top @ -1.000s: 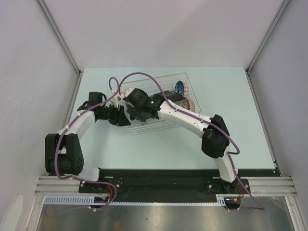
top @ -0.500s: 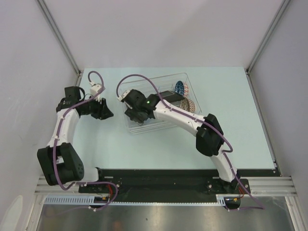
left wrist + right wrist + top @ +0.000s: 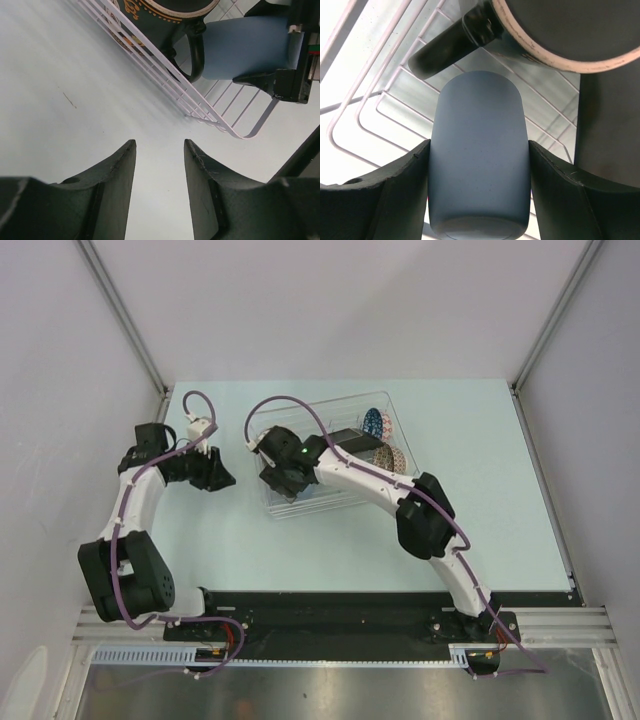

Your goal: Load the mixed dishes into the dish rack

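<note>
My right gripper (image 3: pixel 478 146) is shut on the small light-blue cup (image 3: pixel 477 160) and holds it low over the ribs at the left end of the clear dish rack (image 3: pixel 330 498). The dark mug (image 3: pixel 560 30) lies just beyond the cup, with its handle (image 3: pixel 447 47) near the cup's end. My left gripper (image 3: pixel 160 150) is open and empty over bare table, left of the rack; its view shows the mug (image 3: pixel 160 17) and cup (image 3: pixel 245 47). The blue patterned bowl (image 3: pixel 374 423) and beige patterned bowl (image 3: pixel 392 455) stand at the rack's right end. The yellow plate is not in view.
A dark flat piece (image 3: pixel 345 436) stands in the rack between the mug and the bowls. The right arm (image 3: pixel 370 478) reaches across the rack. The table (image 3: pixel 480 470) is light blue, with grey walls close on the left, right and back.
My left arm has pulled back to the left, away from the rack, with its gripper empty. My right gripper stays in the rack with the cup, slightly lower.
</note>
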